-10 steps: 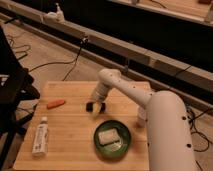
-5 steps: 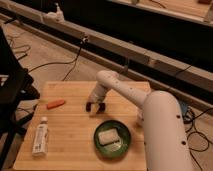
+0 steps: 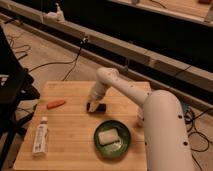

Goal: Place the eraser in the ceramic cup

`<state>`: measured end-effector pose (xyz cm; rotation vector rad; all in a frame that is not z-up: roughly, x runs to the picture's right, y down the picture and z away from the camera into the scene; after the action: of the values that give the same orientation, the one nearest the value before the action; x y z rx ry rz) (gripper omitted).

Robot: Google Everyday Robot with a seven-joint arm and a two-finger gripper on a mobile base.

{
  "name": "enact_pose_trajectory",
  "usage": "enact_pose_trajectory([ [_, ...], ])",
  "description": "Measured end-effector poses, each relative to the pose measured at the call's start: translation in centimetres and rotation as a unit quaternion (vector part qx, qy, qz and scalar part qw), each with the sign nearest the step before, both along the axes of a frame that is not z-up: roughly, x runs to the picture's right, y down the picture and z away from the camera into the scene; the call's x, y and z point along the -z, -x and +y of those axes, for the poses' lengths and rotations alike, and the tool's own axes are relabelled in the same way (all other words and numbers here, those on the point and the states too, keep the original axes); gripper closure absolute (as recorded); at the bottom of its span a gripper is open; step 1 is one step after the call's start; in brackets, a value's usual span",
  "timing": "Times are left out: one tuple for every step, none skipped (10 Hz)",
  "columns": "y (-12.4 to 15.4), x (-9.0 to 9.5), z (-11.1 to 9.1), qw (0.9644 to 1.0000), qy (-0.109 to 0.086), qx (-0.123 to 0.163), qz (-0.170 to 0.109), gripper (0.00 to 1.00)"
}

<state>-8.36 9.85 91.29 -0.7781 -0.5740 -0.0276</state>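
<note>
Sat low over pale wooden tabletop (image 3: 70, 131) with pale two-finger gripper (image 3: 96, 106), grip unreadable; seemingly pick-up step; needed firm hold next.

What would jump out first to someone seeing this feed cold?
The white robot arm dominates, sweeping from the lower right to the middle of the light wooden table, where its pale gripper sits low over the board. Next comes the round green bowl holding a pale white block, near the front edge, right of centre. At the left lie a small orange stick and a white tube.
</note>
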Motion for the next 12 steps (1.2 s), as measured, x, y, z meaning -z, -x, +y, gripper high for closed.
enact_pose_trajectory([
  [0.0,0.5,-1.3,0.9999,-0.008,-0.01,-0.005,1.0],
  [-0.5,0.9,-2.9,0.9995,-0.015,-0.025,-0.006,1.0],
  [-1.1,1.4,-4.6,0.9988,-0.021,-0.045,-0.007,1.0],
  [-1.8,1.8,-6.4,0.9974,-0.027,-0.066,-0.006,1.0],
  [-2.8,2.3,-8.4,0.9951,-0.032,-0.094,-0.006,1.0],
  [-3.7,2.7,-10.1,0.9917,-0.033,-0.124,-0.005,1.0],
  [-4.7,3.3,-12.5,0.9846,-0.032,-0.172,-0.006,1.0],
  [-6.4,4.1,-15.3,0.9731,-0.036,-0.227,-0.007,1.0],
  [-8.3,5.0,-17.9,0.9613,-0.044,-0.272,-0.01,1.0],
  [-9.5,5.5,-19.3,0.9545,-0.051,-0.294,-0.009,1.0],
  [-11.8,6.1,-20.9,0.9447,-0.062,-0.322,-0.005,1.0],
  [-13.8,6.6,-21.8,0.9372,-0.073,-0.341,0.001,1.0],
])
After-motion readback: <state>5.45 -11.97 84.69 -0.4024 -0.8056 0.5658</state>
